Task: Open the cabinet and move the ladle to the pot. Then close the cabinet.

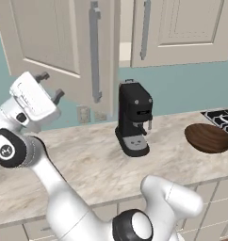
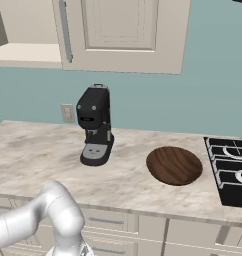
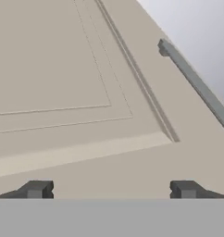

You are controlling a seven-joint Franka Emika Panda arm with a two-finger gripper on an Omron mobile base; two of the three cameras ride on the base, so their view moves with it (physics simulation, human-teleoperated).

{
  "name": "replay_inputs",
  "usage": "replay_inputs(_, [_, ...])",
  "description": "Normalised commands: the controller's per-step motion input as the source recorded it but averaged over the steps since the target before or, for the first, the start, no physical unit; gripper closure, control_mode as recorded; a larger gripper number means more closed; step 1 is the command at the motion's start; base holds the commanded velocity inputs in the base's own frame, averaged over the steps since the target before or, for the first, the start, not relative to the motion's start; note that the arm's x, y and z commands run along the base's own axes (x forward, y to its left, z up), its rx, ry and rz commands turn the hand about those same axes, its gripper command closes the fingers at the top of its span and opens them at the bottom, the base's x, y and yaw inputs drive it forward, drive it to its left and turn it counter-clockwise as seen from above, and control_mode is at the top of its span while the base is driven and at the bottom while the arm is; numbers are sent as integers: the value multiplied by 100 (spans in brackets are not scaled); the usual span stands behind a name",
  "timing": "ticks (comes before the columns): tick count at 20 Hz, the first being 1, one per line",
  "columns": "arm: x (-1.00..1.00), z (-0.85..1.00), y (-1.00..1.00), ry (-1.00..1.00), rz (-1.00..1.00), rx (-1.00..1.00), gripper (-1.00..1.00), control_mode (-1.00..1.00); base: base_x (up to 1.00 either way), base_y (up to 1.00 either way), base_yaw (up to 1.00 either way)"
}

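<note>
Above the counter (image 1: 87, 160), cabinet (image 1: 50, 37) door faces the wide-open tool (image 1: 50, 87).

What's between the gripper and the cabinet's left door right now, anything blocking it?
Nothing visible. The open gripper faces the left door of the cabinet, already swung partly open, with clear air between. The coffee machine stands lower on the counter, off to the right.

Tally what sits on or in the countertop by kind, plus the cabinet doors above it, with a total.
Coffee machine, black: 1
Wooden cutting board, brown: 1
Stove, black: 1
Cabinet doors, beige, each with a grey bar handle: 2, the left door swung ajar, the right door shut
Total: 5
</note>
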Motion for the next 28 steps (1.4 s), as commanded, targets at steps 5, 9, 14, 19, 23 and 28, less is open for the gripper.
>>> replay_inputs(5, [27,12,-85,0,2,0,-100,-100,0,0,0])
replay_inputs(9, [49,13,-78,0,9,0,-100,-100,0,0,0])
replay_inputs(14, [59,12,-72,2,26,3,-100,-100,0,0,0])
replay_inputs(19, [70,10,-77,6,32,6,-100,-100,0,0,0])
replay_inputs(23, [80,16,-78,13,36,9,-100,-100,0,0,0])
replay_inputs(28, [73,28,-74,16,36,10,-100,-100,0,0,0])
